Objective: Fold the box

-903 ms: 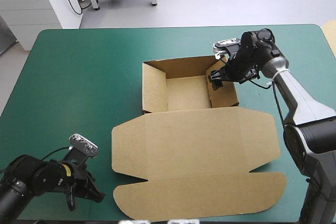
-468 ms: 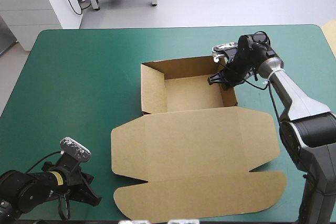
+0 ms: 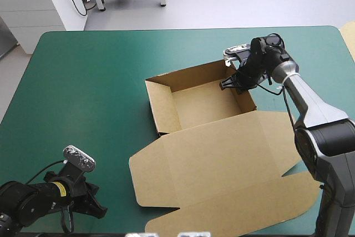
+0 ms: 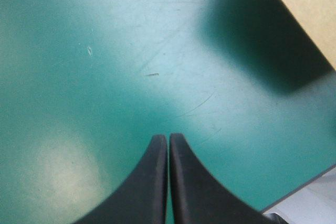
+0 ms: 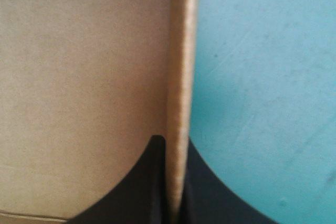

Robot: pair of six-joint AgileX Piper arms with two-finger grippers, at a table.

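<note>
- The box (image 3: 202,104) sits right of the table's middle as an open tray with its walls raised. It is turned a little askew to the table's edges.
- Its lid (image 3: 222,159) lies flat on the teal-green cover (image 3: 83,98). It spreads from the tray's near wall toward the table's near edge, with the flaps fanned out to either side.
- Your right gripper (image 3: 228,83) is clamped on the tray's right wall (image 5: 181,77), close to the far right corner. The right wrist view shows one black finger inside the tray and one outside, with the board's top edge pinched between them.
- Your left gripper (image 3: 95,208) sits low near the table's near left corner, well apart from the box. Its fingers are pressed together into a single point and grip nothing.
- Ahead of that gripper, the left wrist view shows bare cover. A corner of brown board lies farther off with a dark shadow beside it.
</note>
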